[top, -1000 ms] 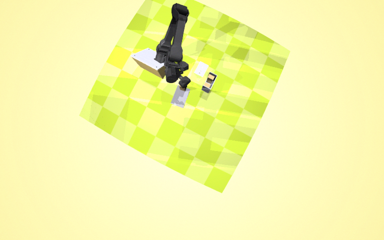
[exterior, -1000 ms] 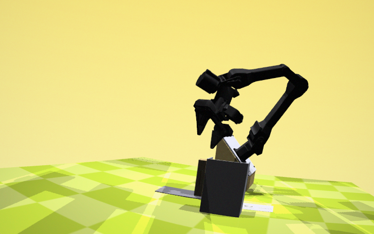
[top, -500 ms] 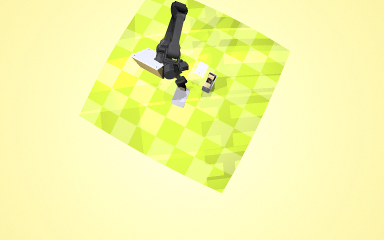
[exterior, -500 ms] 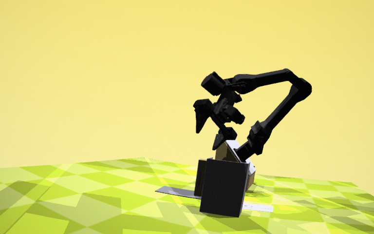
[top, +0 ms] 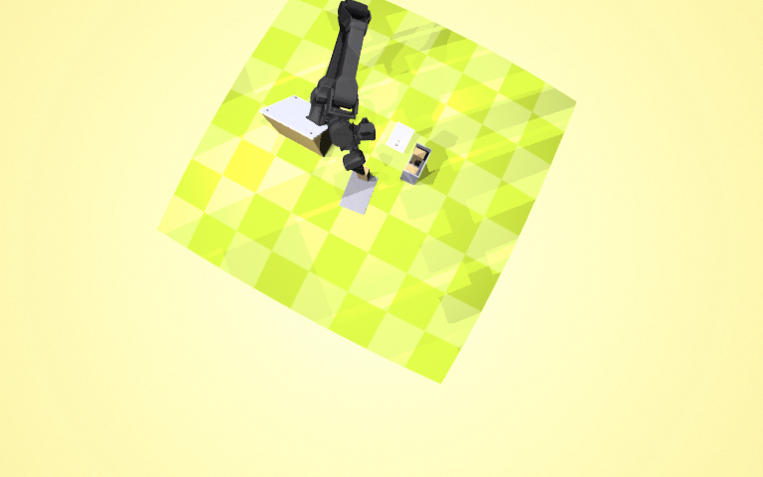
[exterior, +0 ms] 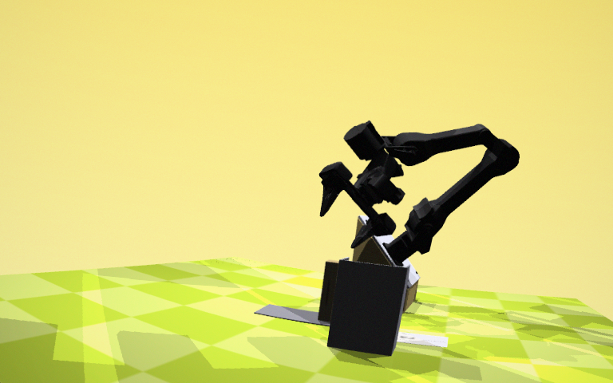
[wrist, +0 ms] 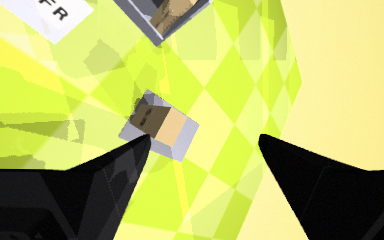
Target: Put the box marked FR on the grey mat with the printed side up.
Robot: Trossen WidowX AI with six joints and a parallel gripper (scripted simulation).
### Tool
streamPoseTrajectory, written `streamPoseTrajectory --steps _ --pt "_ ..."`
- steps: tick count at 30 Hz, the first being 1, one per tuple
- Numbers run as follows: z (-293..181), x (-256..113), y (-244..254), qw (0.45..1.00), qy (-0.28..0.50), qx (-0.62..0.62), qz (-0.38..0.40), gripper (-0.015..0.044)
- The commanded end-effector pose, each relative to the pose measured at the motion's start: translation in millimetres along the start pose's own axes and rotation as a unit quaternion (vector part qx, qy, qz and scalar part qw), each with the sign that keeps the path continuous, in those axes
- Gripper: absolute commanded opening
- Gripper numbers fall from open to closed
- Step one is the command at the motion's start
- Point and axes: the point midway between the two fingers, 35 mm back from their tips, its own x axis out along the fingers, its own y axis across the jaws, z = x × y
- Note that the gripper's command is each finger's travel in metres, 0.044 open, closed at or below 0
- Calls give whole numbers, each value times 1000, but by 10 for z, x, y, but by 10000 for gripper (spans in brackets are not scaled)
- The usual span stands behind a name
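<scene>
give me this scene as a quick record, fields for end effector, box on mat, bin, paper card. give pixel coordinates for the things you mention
end effector: open, nothing held (exterior: 336, 230) (wrist: 205, 137)
box on mat (top: 361, 181) (exterior: 328, 291) (wrist: 162, 125): standing upright near one end, not laid flat
grey mat (top: 358, 197) (exterior: 289, 313) (wrist: 186, 150): under that box
bin (top: 410, 177) (exterior: 365, 306) (wrist: 141, 25): beside the mat, boxes inside
white card (top: 399, 134) (exterior: 429, 341) (wrist: 57, 22): flat, reads FR

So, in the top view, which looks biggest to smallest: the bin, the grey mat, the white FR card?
1. Grey mat
Unsure: bin and white card look much alike.
</scene>
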Motion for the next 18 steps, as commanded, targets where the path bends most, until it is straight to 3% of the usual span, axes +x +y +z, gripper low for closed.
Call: streamPoseTrajectory --steps 1,18 --pt "-2 3 28 999 5 42 -22 440" --pt "12 1 60 987 5 140 -76 440"
